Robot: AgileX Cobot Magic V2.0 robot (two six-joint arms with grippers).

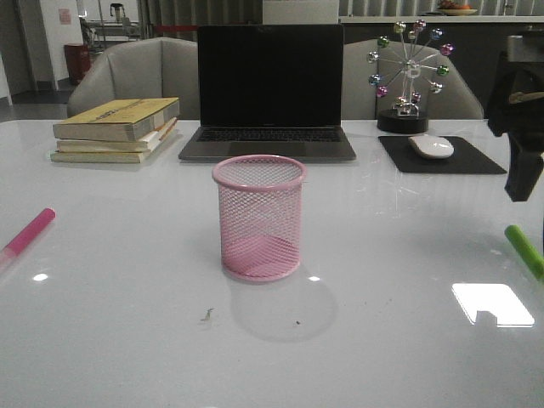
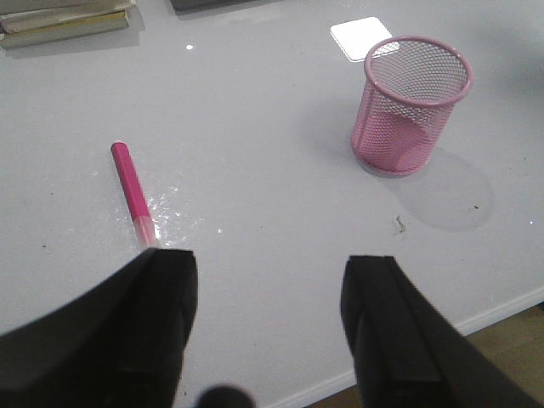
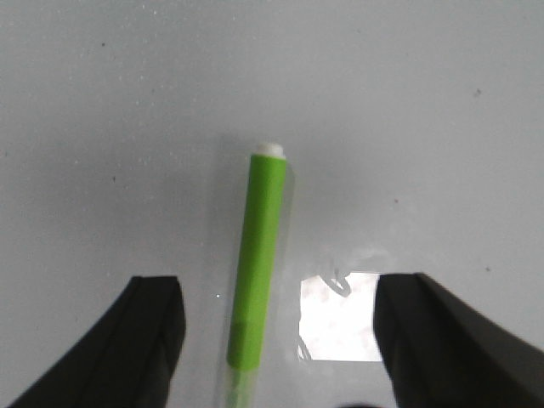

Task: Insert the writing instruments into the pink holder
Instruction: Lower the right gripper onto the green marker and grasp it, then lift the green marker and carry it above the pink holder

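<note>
The pink holder [image 1: 258, 218] stands upright and empty at the table's middle; the left wrist view also shows the holder [image 2: 414, 106]. A magenta marker [image 1: 29, 232] lies at the table's left edge. My left gripper [image 2: 268, 263] hovers open above the table, and the magenta marker [image 2: 132, 191] runs out from under its one finger [image 2: 161, 314]. At the right edge lies the lime green marker [image 1: 524, 250]. My right gripper [image 3: 280, 285] hangs open above the green marker [image 3: 259, 272], which lies lengthwise between the fingers, whitish end away from the wrist. The right arm [image 1: 518, 127] shows at the far right.
Behind the holder stands an open laptop [image 1: 270, 85], with a stack of books [image 1: 115, 127] to its left. A mouse [image 1: 432, 146] on a black pad and a ferris-wheel ornament [image 1: 408, 72] sit at the back right. The table's front edge [image 2: 493, 310] runs near my left gripper.
</note>
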